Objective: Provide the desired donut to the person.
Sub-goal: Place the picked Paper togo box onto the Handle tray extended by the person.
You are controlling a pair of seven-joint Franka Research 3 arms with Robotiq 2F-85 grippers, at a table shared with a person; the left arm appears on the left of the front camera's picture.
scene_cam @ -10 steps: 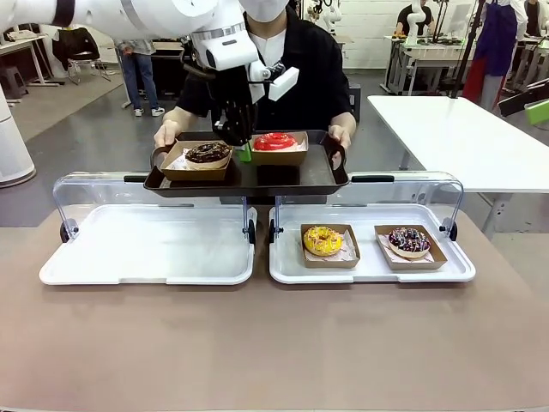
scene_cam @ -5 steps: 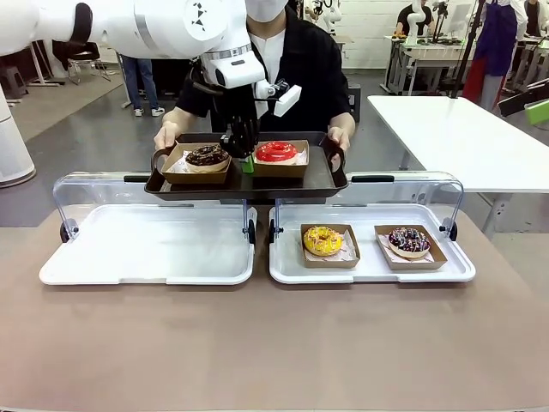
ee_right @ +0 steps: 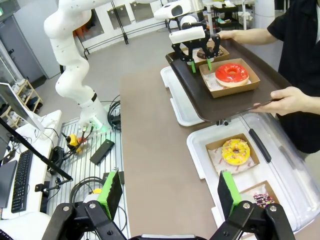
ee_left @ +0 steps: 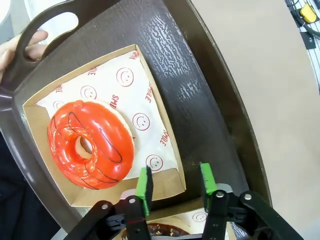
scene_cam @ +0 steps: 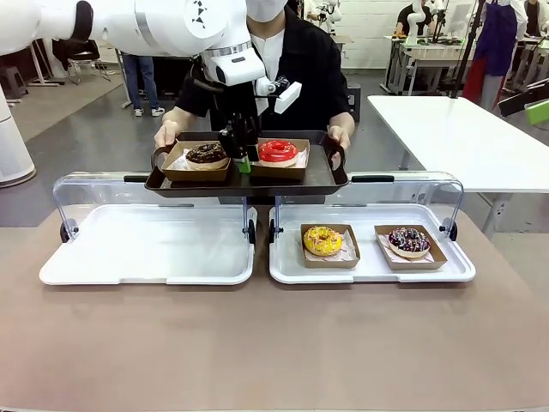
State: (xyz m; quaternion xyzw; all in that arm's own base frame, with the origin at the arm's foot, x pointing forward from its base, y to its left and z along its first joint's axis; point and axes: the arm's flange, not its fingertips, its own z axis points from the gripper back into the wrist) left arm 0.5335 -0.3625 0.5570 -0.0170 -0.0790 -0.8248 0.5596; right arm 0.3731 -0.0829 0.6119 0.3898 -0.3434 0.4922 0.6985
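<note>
The person (scene_cam: 302, 69) in a black top holds a dark tray (scene_cam: 283, 178) by both handles at the far side. On it, a red-glazed donut (scene_cam: 277, 151) sits in a paper-lined brown box (ee_left: 102, 95) beside a chocolate donut (scene_cam: 207, 154) in its own box. My left gripper (scene_cam: 244, 160) hangs between the two boxes. In its wrist view the left gripper (ee_left: 176, 182) is open, the near corner of the red donut's box between its green pads (ee_left: 145, 184). My right gripper (ee_right: 170, 195) stands open high at the right edge, holding nothing.
Two white lidded trays lie on the brown table; the left tray (scene_cam: 146, 245) is bare, while the right tray (scene_cam: 371, 271) holds a yellow donut (scene_cam: 322, 240) and a dark sprinkled donut (scene_cam: 409, 241) in boxes. Another white table (scene_cam: 463, 137) stands at the right.
My left gripper's jaws have parted from shut, letting go of the red donut's box, which now rests on the tray. The wrist shifted slightly right.
</note>
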